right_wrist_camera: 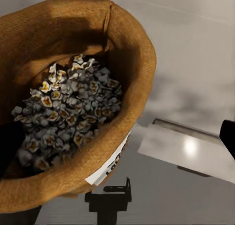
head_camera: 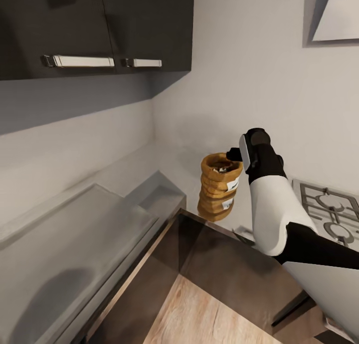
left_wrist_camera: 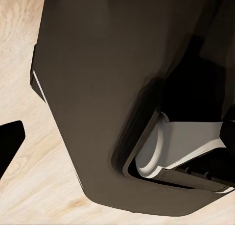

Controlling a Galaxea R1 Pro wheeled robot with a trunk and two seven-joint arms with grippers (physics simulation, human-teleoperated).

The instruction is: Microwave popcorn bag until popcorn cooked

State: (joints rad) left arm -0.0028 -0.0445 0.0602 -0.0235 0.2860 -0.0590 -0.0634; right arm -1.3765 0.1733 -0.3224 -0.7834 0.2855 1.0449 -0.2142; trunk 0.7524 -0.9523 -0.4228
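Right gripper is open around the rolled rim of the small tan-brown cloth sack, which stands near the corner where the glossy grey steel-look countertop turns. Directly below the fingers, the heap of tiny whitish-grey popcorn pieces sits loose in the open mouth. That sack looks light and floppy, so I'd say take hold at the rim and keep it upright, or it spills.
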